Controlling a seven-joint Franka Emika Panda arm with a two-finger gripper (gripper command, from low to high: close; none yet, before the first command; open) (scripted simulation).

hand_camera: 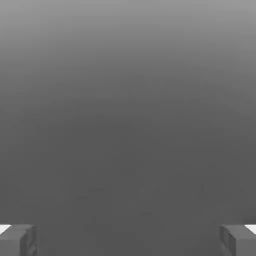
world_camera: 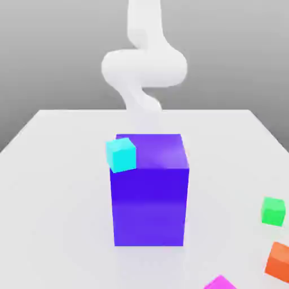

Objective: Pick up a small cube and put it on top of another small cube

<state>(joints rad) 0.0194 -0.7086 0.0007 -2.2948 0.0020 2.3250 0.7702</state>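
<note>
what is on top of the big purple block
A cyan cube shows at the upper corner of the purple block on the exterior view's left; whether it rests on top is unclear. The rest of the top is bare. The table behind the block is only partly hidden.

The white arm [world_camera: 144, 68] rises at the back of the scene in the exterior view, its rounded links curling sideways at mid-height before narrowing downward. In the hand view, the gripper [hand_camera: 128, 240] stands with its jaws spread wide, one grey fingertip [hand_camera: 17, 240] at each side of the frame, the second fingertip [hand_camera: 240, 240] well apart from the first. Nothing lies between the two tips; the gap between them shows plain grey ground.
</note>
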